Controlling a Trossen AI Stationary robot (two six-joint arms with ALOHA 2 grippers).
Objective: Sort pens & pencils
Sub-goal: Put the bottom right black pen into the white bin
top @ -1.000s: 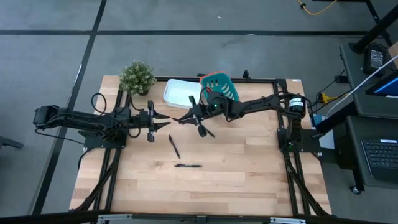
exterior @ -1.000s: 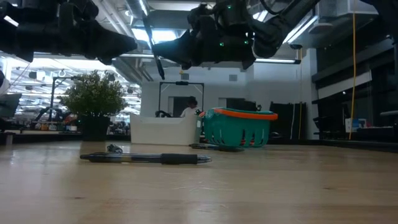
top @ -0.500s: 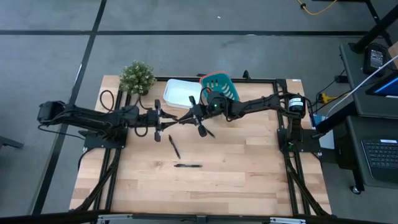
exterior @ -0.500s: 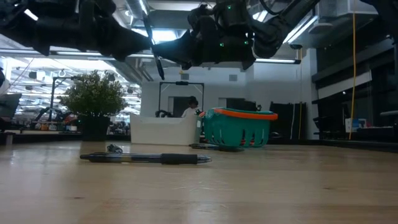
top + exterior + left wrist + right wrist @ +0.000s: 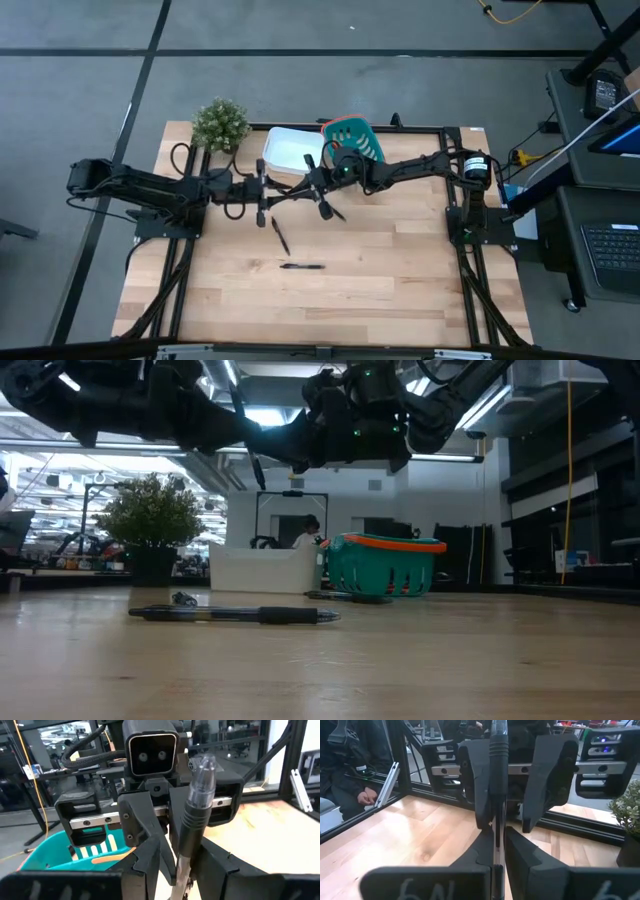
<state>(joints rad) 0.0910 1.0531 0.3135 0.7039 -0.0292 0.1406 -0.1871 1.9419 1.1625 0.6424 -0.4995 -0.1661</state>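
Handing over looked like the step in hand. Out on the tabletop (image 5: 400,290), just in front of the teal basket (image 5: 355,137) and the white bin (image 5: 290,148) beside that basket, the two hands met tip to tip. The right hand (image 5: 297,190) was clamped on the held pen (image 5: 197,810), keeping it upright above the wood. The left hand (image 5: 278,194) faced it with its fingers (image 5: 476,785) partly open on either side of the barrel — around it, not yet touching as far as the right wrist view showed.

By my judgement the next move called for the left hand to close on the barrel before the right let go, and then to carry it to whichever container takes pens.

Two more pens (image 5: 280,236) lay farther out from the basket, well apart from both hands, the farther one (image 5: 301,266) lying nearest the low camera.

Which container was meant for pens could not be told. An orange strip (image 5: 112,856) showed at the basket — its own handle. The bin looked empty.
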